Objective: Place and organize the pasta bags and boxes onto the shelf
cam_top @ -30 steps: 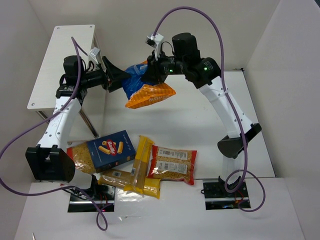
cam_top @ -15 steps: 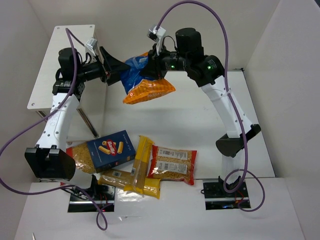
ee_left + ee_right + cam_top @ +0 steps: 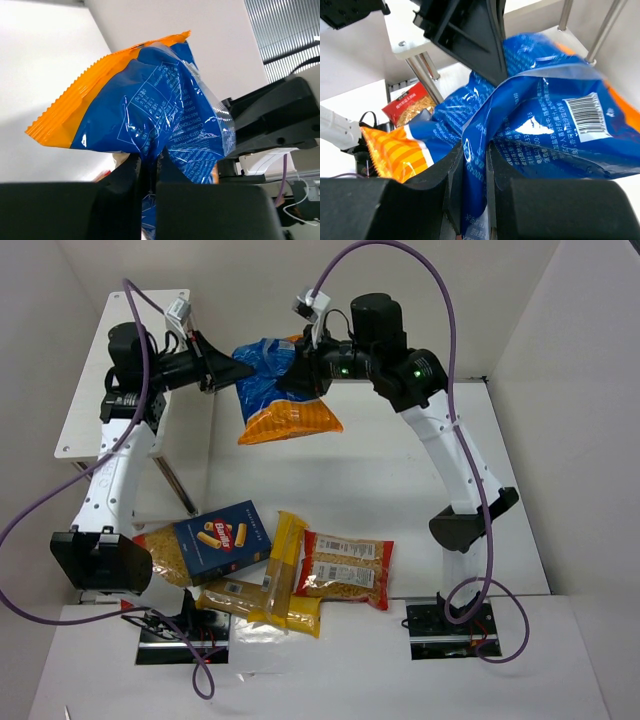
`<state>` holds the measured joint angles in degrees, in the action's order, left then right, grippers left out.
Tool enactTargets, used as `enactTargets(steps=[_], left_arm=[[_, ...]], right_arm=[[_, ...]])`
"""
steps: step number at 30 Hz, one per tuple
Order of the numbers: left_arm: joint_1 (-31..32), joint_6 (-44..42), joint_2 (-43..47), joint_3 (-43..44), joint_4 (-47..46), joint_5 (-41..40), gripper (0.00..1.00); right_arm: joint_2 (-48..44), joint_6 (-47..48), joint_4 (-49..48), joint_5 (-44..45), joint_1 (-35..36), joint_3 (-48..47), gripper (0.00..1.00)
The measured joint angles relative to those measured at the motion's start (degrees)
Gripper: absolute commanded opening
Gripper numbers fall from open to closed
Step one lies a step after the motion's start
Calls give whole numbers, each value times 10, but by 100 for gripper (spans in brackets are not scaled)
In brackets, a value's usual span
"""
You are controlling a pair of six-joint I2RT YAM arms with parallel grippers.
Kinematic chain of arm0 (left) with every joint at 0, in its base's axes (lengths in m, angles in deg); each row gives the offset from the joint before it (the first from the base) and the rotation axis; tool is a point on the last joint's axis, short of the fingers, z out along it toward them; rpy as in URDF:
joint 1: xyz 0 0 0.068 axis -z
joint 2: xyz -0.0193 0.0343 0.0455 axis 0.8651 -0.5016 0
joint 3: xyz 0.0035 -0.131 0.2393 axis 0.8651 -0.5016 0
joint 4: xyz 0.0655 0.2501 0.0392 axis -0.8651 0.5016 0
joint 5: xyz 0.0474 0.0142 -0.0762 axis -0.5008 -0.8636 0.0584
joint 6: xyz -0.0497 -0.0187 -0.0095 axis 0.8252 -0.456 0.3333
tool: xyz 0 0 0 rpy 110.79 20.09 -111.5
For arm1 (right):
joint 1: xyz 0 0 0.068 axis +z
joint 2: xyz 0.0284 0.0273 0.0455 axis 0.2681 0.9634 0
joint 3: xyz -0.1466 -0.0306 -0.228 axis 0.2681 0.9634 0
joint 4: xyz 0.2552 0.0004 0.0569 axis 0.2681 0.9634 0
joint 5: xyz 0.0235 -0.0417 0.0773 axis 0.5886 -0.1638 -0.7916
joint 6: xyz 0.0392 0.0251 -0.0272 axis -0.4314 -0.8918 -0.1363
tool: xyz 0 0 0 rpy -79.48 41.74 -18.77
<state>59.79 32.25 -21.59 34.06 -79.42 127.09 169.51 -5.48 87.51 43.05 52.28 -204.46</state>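
One blue bag (image 3: 283, 400) with an orange end hangs in mid-air just right of the shelf (image 3: 95, 380) top. Your left gripper (image 3: 238, 370) and right gripper (image 3: 298, 375) are both clamped on its film, and it shows a barcode (image 3: 592, 116) plus white print too fine to read. On the table (image 3: 400, 470) near the bases you have one blue carton (image 3: 215, 545) with a red oval logo (image 3: 229, 533), two long yellow packs (image 3: 285, 550), and red-trimmed clear pasta (image 3: 345, 590) carrying two white labels (image 3: 343, 551).

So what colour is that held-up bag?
The bag is blue with an orange end; best in left wrist view.

Barcode (image 3: 594, 116) — blue bag (image 3: 545, 150); print unreadable
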Motion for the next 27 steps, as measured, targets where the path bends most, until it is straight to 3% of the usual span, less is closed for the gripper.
enactTargets(steps=[6,9,10,12,13,15,27], left_arm=[[-2,-30,-7,38,-7,5,0],[-2,-45,-8,48,-6,6,0],[-2,-48,-8,49,-6,7,0],[-2,-50,-8,50,-6,11,0],[-1,-50,-8,50,-6,16,0],[1,-54,-8,50,-3,27,0],[6,-67,-8,75,31,47,0]], right_arm=[[-1,0,-16,-5,0,4,1],[-3,2,-20,0,0,13,25],[-3,3,-20,3,0,17,44],[-5,4,-21,11,0,24,69],[-6,5,-24,14,0,28,86],[-7,9,-32,26,0,36,100],[-69,29,-75,97,-37,166,100]])
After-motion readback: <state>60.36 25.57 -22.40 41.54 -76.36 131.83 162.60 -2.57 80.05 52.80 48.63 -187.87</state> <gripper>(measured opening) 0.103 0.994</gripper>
